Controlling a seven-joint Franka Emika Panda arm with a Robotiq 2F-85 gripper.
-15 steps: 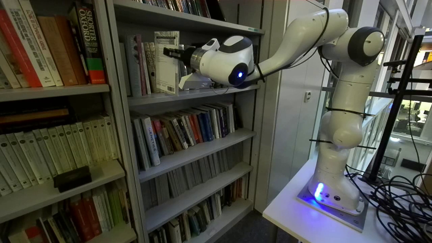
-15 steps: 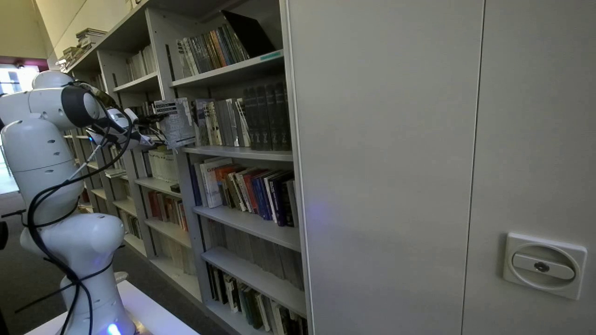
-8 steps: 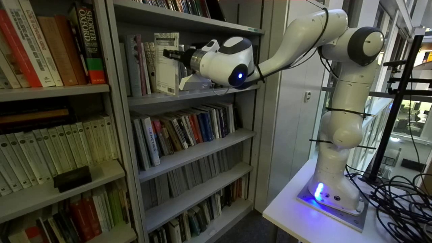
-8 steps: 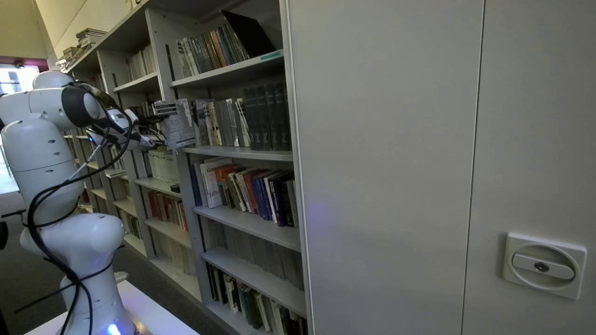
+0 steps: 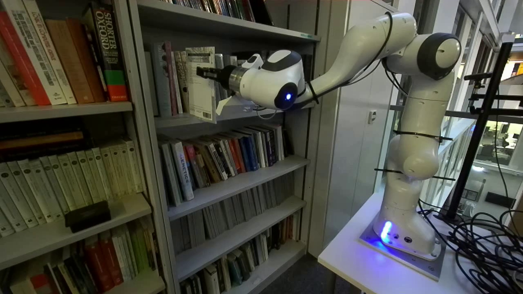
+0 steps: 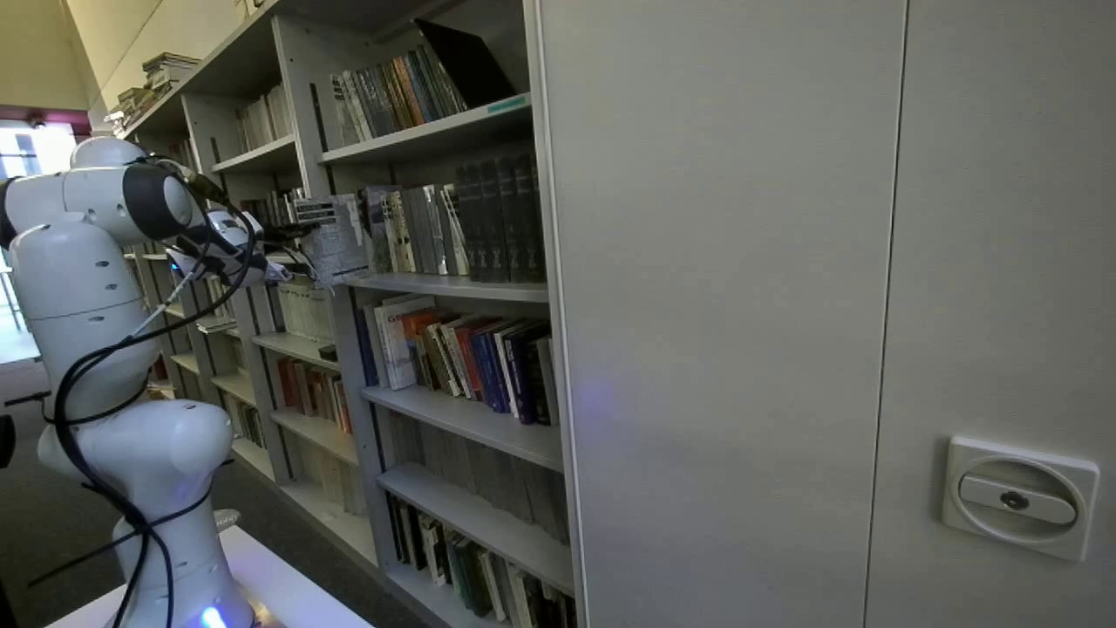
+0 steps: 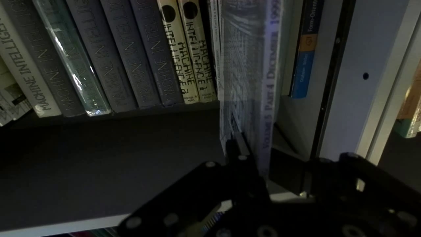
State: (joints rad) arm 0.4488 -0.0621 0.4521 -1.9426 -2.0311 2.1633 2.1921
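Note:
A thin pale journal [image 7: 268,98] stands upright in the wrist view, its spine printed "Volume 5 Part 4" and facing me. My gripper [image 7: 255,154] is shut on it, one finger [image 7: 241,161] flat along its left face and the other on the right side, partly hidden behind the spine. In an exterior view the journal [image 5: 200,98] juts out in front of a bookshelf board, its lower edge crossing the board's front edge in the picture; contact cannot be told. Also visible in an exterior view are the black gripper [image 6: 301,231] and the journal [image 6: 340,253].
Grey "Machine Intelligence" volumes [image 7: 115,59] line the back of the shelf, left of the journal. A blue-and-black book [image 7: 302,65] and the bookcase upright [image 7: 355,98] stand to its right. The shelf above [image 5: 237,22] does not overhang the arm. Cables [image 5: 486,253] lie on the table by the base.
The arm has sunk a little, and the gripper and journal have come down with it. The grip on the journal looks the same.

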